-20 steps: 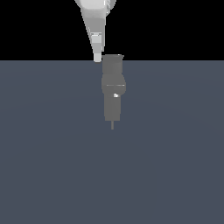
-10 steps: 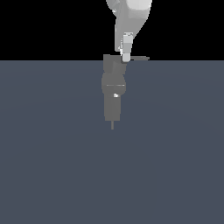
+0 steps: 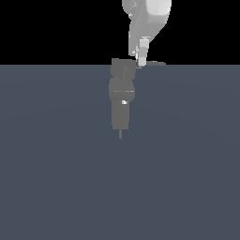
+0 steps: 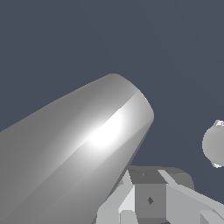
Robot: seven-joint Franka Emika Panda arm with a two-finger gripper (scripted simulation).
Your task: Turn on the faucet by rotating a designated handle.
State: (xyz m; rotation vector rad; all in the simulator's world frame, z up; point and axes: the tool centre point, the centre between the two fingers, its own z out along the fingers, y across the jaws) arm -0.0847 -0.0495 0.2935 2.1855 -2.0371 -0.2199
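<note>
Shifted further toward the exterior view's right since half a second ago, the white robot arm (image 3: 146, 21) now hangs above the handle (image 3: 154, 63), where a second ago it stood off the faucet's other side, toward the exterior view's left. Its gripper (image 3: 142, 58) reaches down to the level of the faucet's blocky top, with one pale finger (image 3: 142, 52) showing just beside that top on the exterior view's right and its tip touching or nearly touching the handle near the root. The faucet (image 3: 122, 96) itself has not moved from its place, though its blocky top and handle have turned: a matte grey fixture standing upright near the far edge of the slate-blue counter (image 3: 56, 178), with a rounded middle, a boxy lower block and a thin pin (image 3: 120, 134) pointing toward the camera's side. The handle runs out from the blocky top as a thin flat blade toward the exterior view's right, roughly level with the counter's far edge, so it lies directly under and partly behind the jaws. Whether the jaws are released or clenched cannot be told; only one finger shows clearly and no gap is visible. From the wrist view a large glossy grey cylinder (image 4: 74, 153) fills the lower left of the picture, with angular grey blocks (image 4: 151, 199) beneath it and a rounded grey form (image 4: 215, 144) at the edge, all over the same blue surface.
</note>
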